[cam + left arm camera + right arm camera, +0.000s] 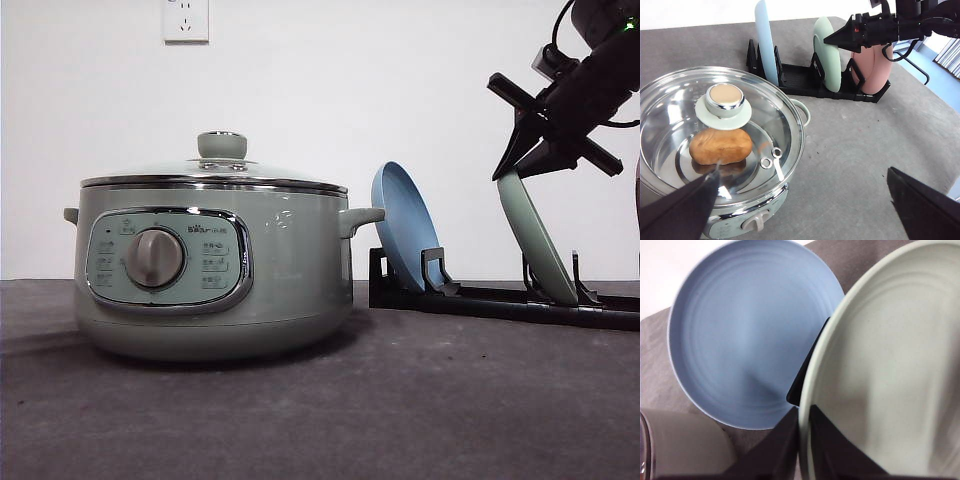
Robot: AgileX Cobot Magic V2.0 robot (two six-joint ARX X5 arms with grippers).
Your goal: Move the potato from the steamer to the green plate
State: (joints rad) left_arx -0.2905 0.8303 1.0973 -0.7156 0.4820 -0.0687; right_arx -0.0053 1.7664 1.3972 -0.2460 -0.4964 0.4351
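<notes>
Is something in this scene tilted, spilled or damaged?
Nothing is spilled or damaged. The pale green round plate leans in the black rack with the right hand at its top rim. The glass lid sits level on the sage-green steamer pot.

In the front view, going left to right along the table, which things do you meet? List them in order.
Steamer → blue plate → green plate, which leans in the rack with the right tool closed on its top rim.
</notes>
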